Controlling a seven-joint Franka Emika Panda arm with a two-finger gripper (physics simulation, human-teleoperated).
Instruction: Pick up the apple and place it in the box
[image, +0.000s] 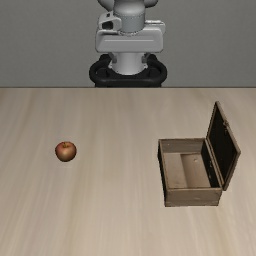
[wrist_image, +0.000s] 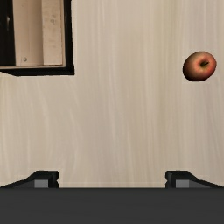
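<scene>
Wrist view shows the hand (wrist_image: 112, 179) with its two fingers (wrist_image: 42, 178) spread wide, and nothing is between them; under them is only the bare surface (wrist_image: 114, 114). The hand hangs well above the surface, I judge, because both the apple and the box appear small from here.

The apple (wrist_image: 199, 66) lies ahead of the hand and to the side, a little outside the line of one finger. The box (wrist_image: 35, 35) lies ahead too, but outside the other finger, so the two things are on opposite sides of the hand and well apart from each other. In the exterior view the apple (image: 65, 151) rests alone on the surface (image: 120, 200) at the exterior view's left, and the box (image: 190, 172) stands at the exterior view's right. Its lid (image: 226, 146) is raised on the far right side, so the inside is open from above and looks empty.

The picking is not yet begun. The relation that decides the coming move is this offset: the hand must travel sideways and forward toward the apple until the fruit is centred between the fingers, and only then go down. The apple is round, so it has no long axis and I think the hand needs no turning. It may roll if one finger touches it first
</scene>
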